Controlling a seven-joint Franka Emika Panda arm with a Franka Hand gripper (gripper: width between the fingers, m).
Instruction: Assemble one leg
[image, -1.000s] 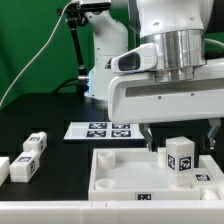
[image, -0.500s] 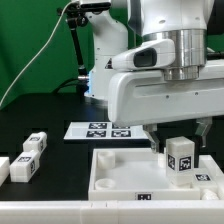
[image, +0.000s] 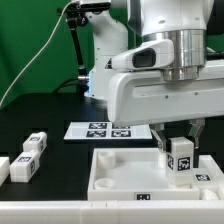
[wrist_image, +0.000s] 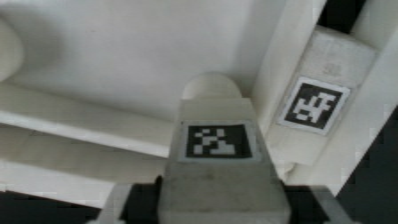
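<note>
A white leg (image: 181, 160) with black-and-white tags stands upright on the large white rimmed panel (image: 120, 170), near that panel's right end in the exterior view. My gripper (image: 180, 148) is lowered over it, one finger on each side, pads against its sides. In the wrist view the leg (wrist_image: 217, 140) fills the space between the dark pads (wrist_image: 157, 195) of my gripper (wrist_image: 217, 205), with the panel (wrist_image: 107, 80) beneath it. Three more legs lie on the black table at the exterior view's left: one (image: 36, 143), another (image: 24, 165) and one cut by the edge (image: 3, 166).
The marker board (image: 105, 130) lies flat behind the panel. A white robot base (image: 100, 60) and a cable stand at the back before a green backdrop. The panel's rim carries a tag (wrist_image: 317, 105) beside the leg.
My fingers have closed inward from wide apart to against the leg's sides, and the gripper has stayed at the same height. The leg has stayed in place.
</note>
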